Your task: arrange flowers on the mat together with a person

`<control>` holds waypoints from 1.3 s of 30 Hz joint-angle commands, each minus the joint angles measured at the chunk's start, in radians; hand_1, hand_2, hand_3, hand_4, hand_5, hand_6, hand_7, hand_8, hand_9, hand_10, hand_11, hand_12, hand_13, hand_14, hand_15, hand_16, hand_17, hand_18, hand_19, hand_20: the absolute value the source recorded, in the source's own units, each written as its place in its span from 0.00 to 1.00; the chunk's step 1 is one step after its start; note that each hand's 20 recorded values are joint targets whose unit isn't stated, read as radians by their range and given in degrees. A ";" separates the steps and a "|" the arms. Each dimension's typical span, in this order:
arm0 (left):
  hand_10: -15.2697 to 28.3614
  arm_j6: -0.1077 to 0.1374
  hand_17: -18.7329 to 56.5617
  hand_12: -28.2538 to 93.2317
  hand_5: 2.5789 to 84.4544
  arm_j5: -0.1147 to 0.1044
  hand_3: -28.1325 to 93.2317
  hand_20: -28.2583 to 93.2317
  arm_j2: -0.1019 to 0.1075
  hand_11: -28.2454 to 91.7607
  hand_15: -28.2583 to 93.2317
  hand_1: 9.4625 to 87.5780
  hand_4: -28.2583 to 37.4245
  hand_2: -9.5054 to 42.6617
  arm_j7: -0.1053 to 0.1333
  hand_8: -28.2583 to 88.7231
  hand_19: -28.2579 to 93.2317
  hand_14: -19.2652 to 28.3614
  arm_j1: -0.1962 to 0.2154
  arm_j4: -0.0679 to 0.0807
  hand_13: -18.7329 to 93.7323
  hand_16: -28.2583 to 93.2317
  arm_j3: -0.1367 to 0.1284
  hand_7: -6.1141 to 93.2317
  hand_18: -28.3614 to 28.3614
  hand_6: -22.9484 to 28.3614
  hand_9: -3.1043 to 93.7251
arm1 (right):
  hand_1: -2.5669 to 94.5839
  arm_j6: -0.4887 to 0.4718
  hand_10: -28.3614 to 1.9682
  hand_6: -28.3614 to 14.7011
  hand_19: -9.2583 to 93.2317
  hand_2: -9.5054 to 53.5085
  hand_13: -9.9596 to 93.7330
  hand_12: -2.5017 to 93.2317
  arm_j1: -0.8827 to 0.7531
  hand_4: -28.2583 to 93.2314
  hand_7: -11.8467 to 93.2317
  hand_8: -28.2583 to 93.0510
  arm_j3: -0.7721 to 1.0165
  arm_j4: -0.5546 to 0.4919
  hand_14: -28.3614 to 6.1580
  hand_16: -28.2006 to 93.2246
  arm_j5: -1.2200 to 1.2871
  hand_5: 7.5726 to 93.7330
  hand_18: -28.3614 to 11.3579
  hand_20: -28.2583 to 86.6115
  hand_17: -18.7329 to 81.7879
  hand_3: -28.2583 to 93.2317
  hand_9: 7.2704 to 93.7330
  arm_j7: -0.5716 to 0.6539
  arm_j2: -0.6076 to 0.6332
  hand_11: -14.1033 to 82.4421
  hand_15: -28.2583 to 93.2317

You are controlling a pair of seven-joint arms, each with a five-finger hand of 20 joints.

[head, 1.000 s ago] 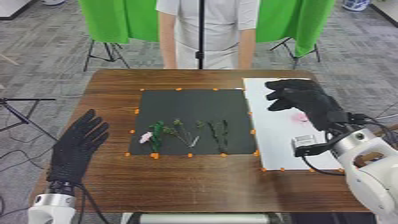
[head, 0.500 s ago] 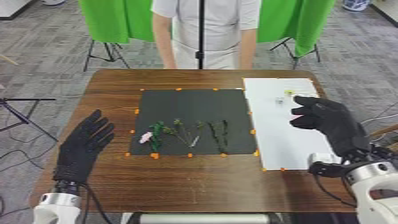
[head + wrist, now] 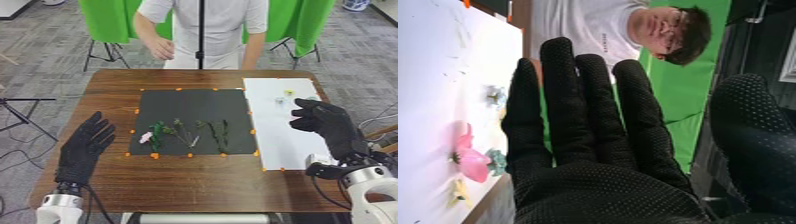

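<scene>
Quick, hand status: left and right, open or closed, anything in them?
Left hand: open, fingers straight, holding nothing, beside the dark mat.
Right hand: open, thumb spread away from the fingers, holding nothing.

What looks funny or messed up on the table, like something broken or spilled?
Nothing stands out. The green stems lie flat on the dark mat, with a pink flower at the left end of the row. Another pink bloom rests on the white sheet. Tiny damage would be too small to see.
</scene>
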 commanded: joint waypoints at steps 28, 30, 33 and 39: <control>0.63 -0.039 0.14 0.37 0.37 0.028 0.83 0.32 -0.066 0.41 0.45 0.20 0.03 0.23 -0.056 0.16 0.60 0.70 -0.006 0.008 0.37 0.24 -0.023 0.26 0.89 0.50 0.32 | 0.21 0.000 0.38 0.52 0.64 0.28 0.51 0.27 0.031 0.04 0.31 0.14 -0.027 0.026 0.38 0.38 -0.014 0.46 0.13 0.51 0.33 0.94 0.47 0.010 -0.024 0.39 0.61; 0.63 -0.039 0.14 0.37 0.37 0.028 0.83 0.32 -0.062 0.41 0.45 0.20 0.03 0.23 -0.055 0.16 0.60 0.70 -0.002 0.008 0.37 0.24 -0.024 0.26 0.89 0.50 0.32 | 0.21 0.001 0.38 0.52 0.64 0.28 0.51 0.27 0.027 0.04 0.31 0.14 -0.024 0.025 0.38 0.38 -0.012 0.46 0.13 0.51 0.33 0.94 0.47 0.011 -0.025 0.39 0.61; 0.63 -0.047 0.14 0.37 0.37 0.035 0.83 0.32 -0.071 0.41 0.45 0.20 0.03 0.23 -0.059 0.16 0.60 0.70 -0.014 0.009 0.37 0.24 -0.027 0.26 0.89 0.50 0.32 | 0.21 0.010 0.38 0.52 0.64 0.28 0.51 0.27 0.031 0.04 0.30 0.14 -0.023 0.026 0.38 0.38 -0.013 0.46 0.14 0.51 0.33 0.94 0.47 0.008 -0.020 0.39 0.61; 0.63 -0.037 0.14 0.37 0.37 0.025 0.82 0.32 -0.061 0.41 0.45 0.21 0.04 0.23 -0.058 0.16 0.60 0.70 -0.004 0.008 0.38 0.24 -0.021 0.26 0.89 0.51 0.32 | 0.21 -0.001 0.38 0.52 0.64 0.29 0.51 0.27 0.026 0.04 0.30 0.14 -0.023 0.024 0.38 0.38 -0.013 0.46 0.14 0.51 0.33 0.94 0.47 0.020 -0.026 0.39 0.61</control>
